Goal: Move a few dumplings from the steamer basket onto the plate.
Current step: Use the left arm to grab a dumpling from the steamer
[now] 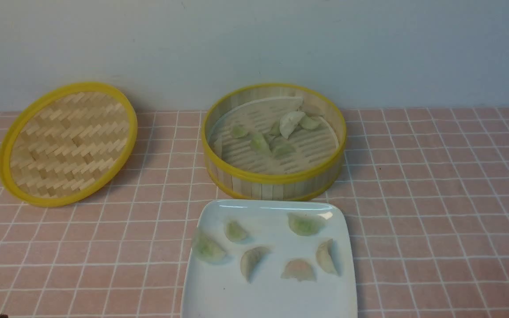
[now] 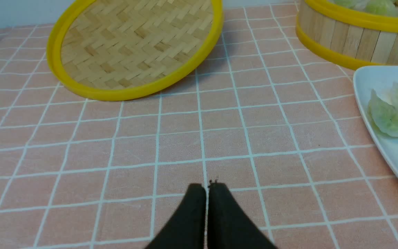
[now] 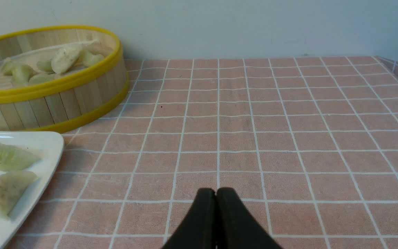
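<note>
Front view: six dumplings point(image 1: 305, 224) lie on the plate point(image 1: 219, 291) at lower centre, the beige dumpling point(image 1: 252, 261) slanting its long axis upper right to lower left, others fill the steamer basket point(image 1: 276, 179) above, and the left gripper point(image 2: 207, 186) and right gripper point(image 3: 216, 192) are clenched empty.

Pale green and beige dumplings point(image 1: 304, 224), white plate point(image 1: 263, 296), yellow-rimmed basket point(image 1: 276, 178), pink white-gridded cloth point(image 1: 435, 198).

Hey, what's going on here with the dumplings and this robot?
A robot is moving dumplings from the steamer basket onto the white plate. Six lie on the plate now, with several more in the basket. The lid is off, set to the basket's left. Nothing is being handled at this moment: the left jaws and right jaws are both shut, empty and clear of the food.
</note>
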